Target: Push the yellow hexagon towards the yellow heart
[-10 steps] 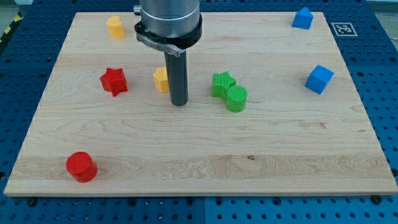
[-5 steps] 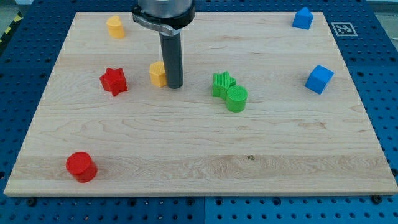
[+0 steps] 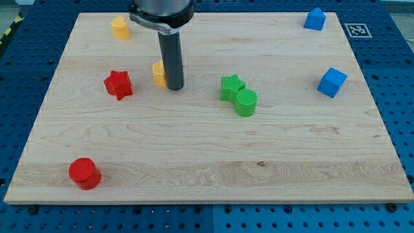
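Camera view: the only view on offer — a wooden board (image 3: 194,149) on a blue pegged bench, seen from the long side.
My tip: the rod's lower end (image 3: 174,87) sits on the board a little to the view's left of centre, in its upper half.
End of the arm: a plain rod with no jaws at all — nothing there to spread, press together or pinch.
Yellow hexagon: the yellow hexagon (image 3: 158,73) lies touching the rod on its left flank, partly hidden behind it; only its left part shows.
Yellow heart: the yellow heart (image 3: 119,28) sits near the board's top edge, up and to the view's left of the hexagon, well apart from it.
Key relation: tip, hexagon and heart run roughly in one slanting line, tip at the lower right, heart at the upper left, hexagon between. I judge a push up and leftward would carry the block the right way.
Risk: the contact looks off-centre, so the hexagon may slip round the rod.
Red star: the red star (image 3: 118,84) is near, left of the hexagon and slightly lower, off the line.
Others: green star (image 3: 231,86) and green cylinder (image 3: 246,102) touching, right of the tip.
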`<state>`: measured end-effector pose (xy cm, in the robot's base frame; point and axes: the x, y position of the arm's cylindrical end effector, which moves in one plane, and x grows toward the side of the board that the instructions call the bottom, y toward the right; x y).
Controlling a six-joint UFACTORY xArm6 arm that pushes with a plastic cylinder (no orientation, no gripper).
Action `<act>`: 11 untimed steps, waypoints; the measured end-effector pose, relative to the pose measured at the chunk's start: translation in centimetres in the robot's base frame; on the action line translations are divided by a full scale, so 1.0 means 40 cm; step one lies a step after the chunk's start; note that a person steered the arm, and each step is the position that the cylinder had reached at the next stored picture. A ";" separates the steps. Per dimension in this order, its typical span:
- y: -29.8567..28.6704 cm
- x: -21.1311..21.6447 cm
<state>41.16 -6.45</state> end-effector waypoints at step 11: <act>-0.199 -0.271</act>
<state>30.33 -14.40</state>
